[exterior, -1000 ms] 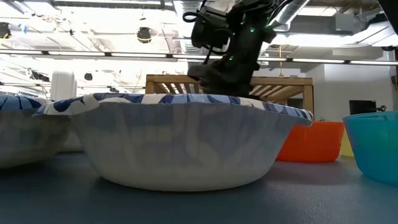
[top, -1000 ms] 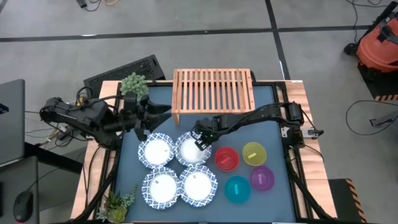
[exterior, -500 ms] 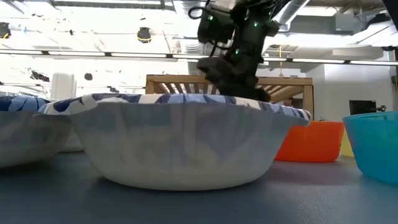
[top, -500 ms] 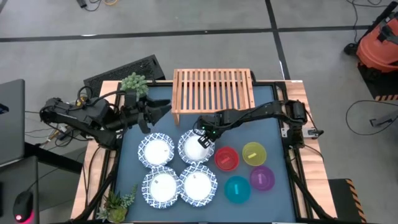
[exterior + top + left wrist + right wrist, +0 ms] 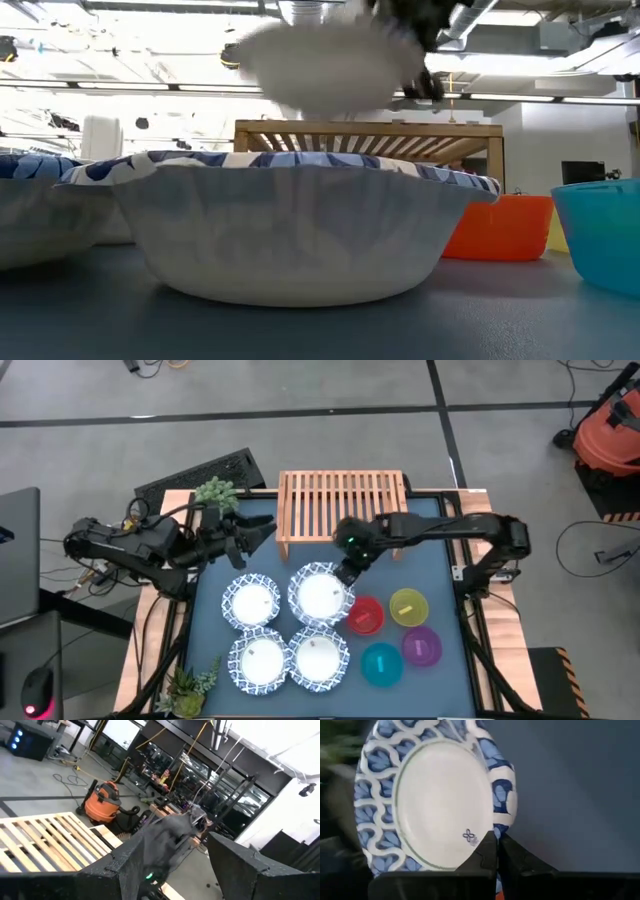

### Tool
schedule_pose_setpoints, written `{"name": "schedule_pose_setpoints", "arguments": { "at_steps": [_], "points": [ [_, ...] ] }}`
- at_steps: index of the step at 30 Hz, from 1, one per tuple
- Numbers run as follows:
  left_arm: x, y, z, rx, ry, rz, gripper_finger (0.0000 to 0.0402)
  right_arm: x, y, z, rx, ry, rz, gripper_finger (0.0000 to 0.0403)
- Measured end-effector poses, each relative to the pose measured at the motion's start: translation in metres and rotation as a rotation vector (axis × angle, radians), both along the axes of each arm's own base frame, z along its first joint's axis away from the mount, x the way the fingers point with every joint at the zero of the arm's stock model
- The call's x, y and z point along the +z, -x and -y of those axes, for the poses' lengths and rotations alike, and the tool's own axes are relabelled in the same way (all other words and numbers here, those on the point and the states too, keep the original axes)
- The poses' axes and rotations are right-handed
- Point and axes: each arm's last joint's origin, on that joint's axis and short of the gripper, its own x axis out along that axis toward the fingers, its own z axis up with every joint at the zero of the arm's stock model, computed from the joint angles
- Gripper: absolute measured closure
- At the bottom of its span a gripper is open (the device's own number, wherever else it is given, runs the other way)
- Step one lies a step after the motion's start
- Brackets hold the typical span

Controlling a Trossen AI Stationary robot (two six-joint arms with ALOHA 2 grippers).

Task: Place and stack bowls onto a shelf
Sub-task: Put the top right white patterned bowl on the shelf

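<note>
My right gripper point(image 5: 345, 574) is shut on the white bowl with the blue patterned rim point(image 5: 320, 595), which is up in the air in the low view point(image 5: 320, 60). Three more patterned bowls point(image 5: 251, 601) point(image 5: 262, 660) point(image 5: 320, 656) sit on their bases on the dark blue table. The red point(image 5: 364, 615), yellow point(image 5: 408, 606), purple point(image 5: 421, 646) and teal point(image 5: 381, 663) bowls stand to their right. The wooden shelf point(image 5: 343, 505) stands at the far edge with nothing on it. My left gripper point(image 5: 255, 530) is open, left of the shelf, holding nothing. My right gripper pinches the bowl's rim on its right side point(image 5: 501, 820), one finger point(image 5: 487, 852) on the inner face and the other on the outside. The fingers come down from above, slanting in from the table's right. The bowl is lifted clear of the table.
A potted plant point(image 5: 215, 495) stands at the far left corner and another point(image 5: 190, 685) at the near left corner. Bare blue table lies between the shelf and the bowls. An orange vacuum point(image 5: 610, 430) stands on the floor beyond the table's right.
My right gripper has risen and edged toward the far edge, taking the far-right patterned bowl up off the table; a second ago that bowl sat on the surface. The other bowls have stayed put. My left gripper has edged toward the far edge.
</note>
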Motion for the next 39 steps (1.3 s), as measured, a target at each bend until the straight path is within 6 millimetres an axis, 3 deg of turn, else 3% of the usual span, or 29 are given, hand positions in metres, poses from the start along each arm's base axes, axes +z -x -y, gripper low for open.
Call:
{"name": "schedule_pose_setpoints", "arguments": {
  "at_steps": [4, 10, 16, 22, 31, 39],
  "points": [
    [-0.006, -0.002, 0.001, -0.002, -0.011, -0.054, 0.0200, 0.039, 0.015, 0.008, 0.004, -0.025, 0.221, 0.0380],
    [-0.007, -0.005, -0.002, 0.023, 0.018, -0.044, 0.0200, 0.081, 0.034, 0.043, -0.194, 0.025, 0.481, 0.0380],
    [-0.008, -0.006, 0.000, 0.011, 0.000, -0.062, 0.0200, 0.073, 0.041, 0.091, -0.432, 0.044, 0.447, 0.0380],
    [-0.010, -0.006, 0.002, -0.012, -0.013, -0.080, 0.0200, 0.058, 0.036, 0.134, -0.484, 0.010, 0.321, 0.0380],
    [-0.011, -0.006, 0.001, 0.011, 0.017, -0.083, 0.0200, 0.081, 0.018, 0.176, -0.410, 0.183, 0.167, 0.0380],
    [-0.012, -0.006, 0.001, 0.006, 0.061, -0.077, 0.0200, 0.072, -0.011, 0.199, -0.388, 0.194, 0.120, 0.0380]
  ]
}}
